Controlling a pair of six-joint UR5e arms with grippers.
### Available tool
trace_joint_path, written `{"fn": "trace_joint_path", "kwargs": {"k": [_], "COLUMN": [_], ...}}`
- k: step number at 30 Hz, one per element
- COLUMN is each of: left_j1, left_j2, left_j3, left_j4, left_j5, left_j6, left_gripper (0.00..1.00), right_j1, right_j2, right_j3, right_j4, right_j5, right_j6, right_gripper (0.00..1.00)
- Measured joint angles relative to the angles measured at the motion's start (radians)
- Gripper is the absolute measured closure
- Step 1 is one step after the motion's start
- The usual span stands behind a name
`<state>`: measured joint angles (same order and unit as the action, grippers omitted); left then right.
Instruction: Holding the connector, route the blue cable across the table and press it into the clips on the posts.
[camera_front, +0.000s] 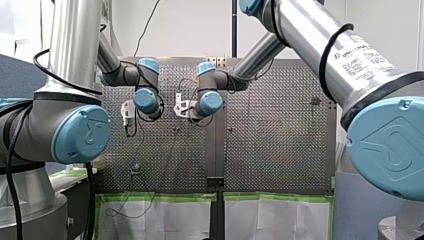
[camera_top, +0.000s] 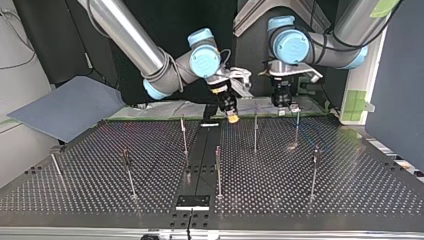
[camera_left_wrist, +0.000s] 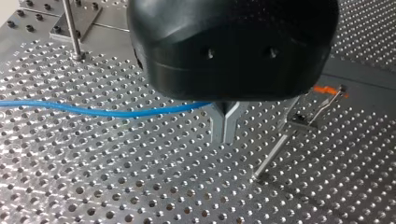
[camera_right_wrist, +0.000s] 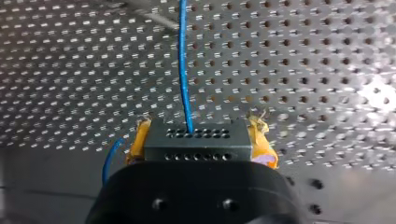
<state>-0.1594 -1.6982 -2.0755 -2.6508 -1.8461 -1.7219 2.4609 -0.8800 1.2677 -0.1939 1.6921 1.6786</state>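
Observation:
In the right wrist view my right gripper (camera_right_wrist: 201, 136) is shut on a black connector (camera_right_wrist: 196, 142), its yellow pads (camera_right_wrist: 262, 142) on either side. The blue cable (camera_right_wrist: 184, 60) runs straight ahead from the connector over the perforated table. In the left wrist view my left gripper (camera_left_wrist: 224, 139) has its metal fingers pressed together, and the blue cable (camera_left_wrist: 93, 111) runs into them just under the gripper body. In the top view my right gripper (camera_top: 233, 118) and my left gripper (camera_top: 281, 104) hang side by side over the table's far edge.
Several thin posts stand on the table (camera_top: 350, 190), among them one (camera_top: 255, 132) just in front of the grippers and another (camera_top: 218, 170) nearer. A post with an orange-tipped clip (camera_left_wrist: 324, 89) leans beside my left gripper. A black plate (camera_top: 192, 201) sits at the near edge.

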Motion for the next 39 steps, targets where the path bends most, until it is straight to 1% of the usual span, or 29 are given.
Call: {"fn": "trace_joint_path", "kwargs": {"k": [5,9,12,15,21,25,30,39], "left_j1": [-0.006,-0.009,-0.010,-0.011,-0.012,-0.011,-0.008,0.005], "left_j2": [-0.029,-0.067,-0.096,-0.108,-0.117,-0.146,-0.190,-0.201], "left_j3": [-0.004,-0.017,-0.025,-0.029,-0.031,-0.031,-0.029,-0.009], "left_j4": [-0.003,0.009,0.024,0.032,0.054,0.077,0.122,0.141], "left_j5": [-0.013,-0.030,-0.033,-0.031,-0.002,0.014,0.039,0.067], "left_j6": [-0.002,-0.003,-0.006,-0.007,-0.008,-0.008,-0.013,-0.018], "left_gripper": [0.99,0.99,0.99,0.99,0.99,0.99,0.99,0.99], "right_j1": [-0.003,-0.006,-0.008,-0.010,-0.014,-0.022,-0.038,-0.070], "right_j2": [0.000,0.000,0.000,0.000,0.001,0.001,0.002,0.010], "right_j3": [0.025,0.029,0.029,0.029,0.033,0.048,0.055,0.056], "right_j4": [0.000,0.000,0.000,0.000,0.000,-0.003,-0.004,-0.009], "right_j5": [-0.001,-0.001,-0.002,-0.007,-0.024,-0.037,-0.052,-0.081], "right_j6": [0.001,0.003,0.005,0.007,0.011,0.013,0.015,0.025], "right_gripper": [1.00,1.00,1.00,1.00,1.00,1.00,1.00,1.00]}}
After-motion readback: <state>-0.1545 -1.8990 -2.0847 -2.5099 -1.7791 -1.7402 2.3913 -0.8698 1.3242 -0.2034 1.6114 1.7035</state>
